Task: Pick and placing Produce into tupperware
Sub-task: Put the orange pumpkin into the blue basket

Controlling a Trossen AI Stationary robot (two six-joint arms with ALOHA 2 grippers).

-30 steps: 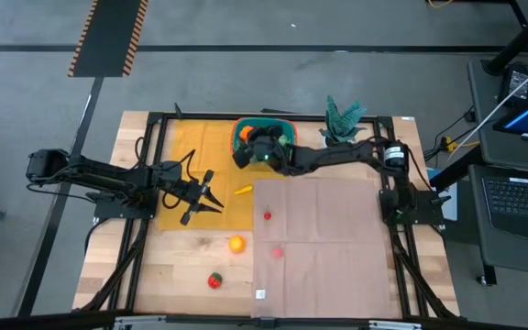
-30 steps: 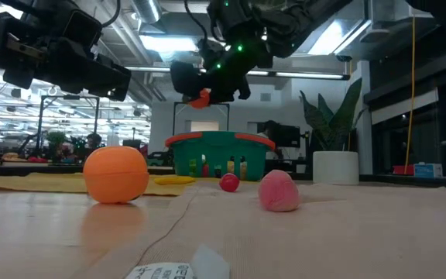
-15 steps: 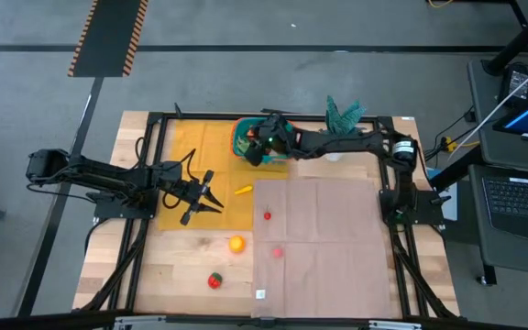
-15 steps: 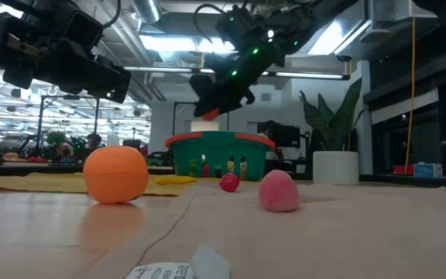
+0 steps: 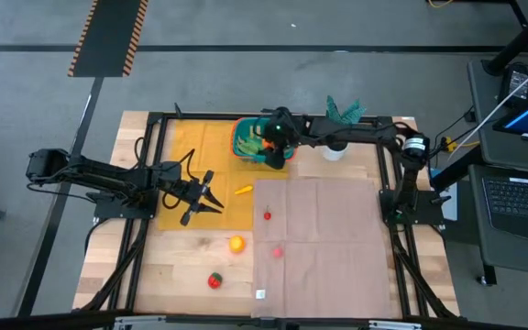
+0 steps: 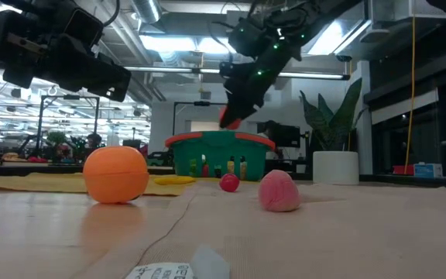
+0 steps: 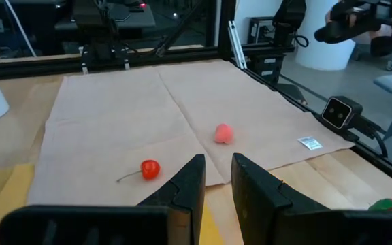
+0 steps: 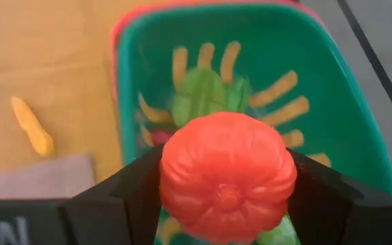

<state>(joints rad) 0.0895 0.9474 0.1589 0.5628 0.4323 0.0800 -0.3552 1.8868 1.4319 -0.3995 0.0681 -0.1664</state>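
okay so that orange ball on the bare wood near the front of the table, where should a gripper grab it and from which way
Probably from straight above, fingers closing across the widest middle of the orange ball. It is round and sits free on the table, so any side works. The idle left gripper is the nearer one; the right gripper is busy over the basket.

We note matt ribbed plastic pumpkin [image 8: 227,177]; smooth teal plastic basket [image 8: 346,136]; matt tan cloth mat [image 5: 324,238]; yellow cloth [image 5: 195,151]; pale wood tabletop [image 5: 186,270]; black metal frame [image 5: 145,165]

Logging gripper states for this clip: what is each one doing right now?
Left gripper: open, empty, over the table.
Right gripper: shut on red-orange toy vegetable, above the teal basket.
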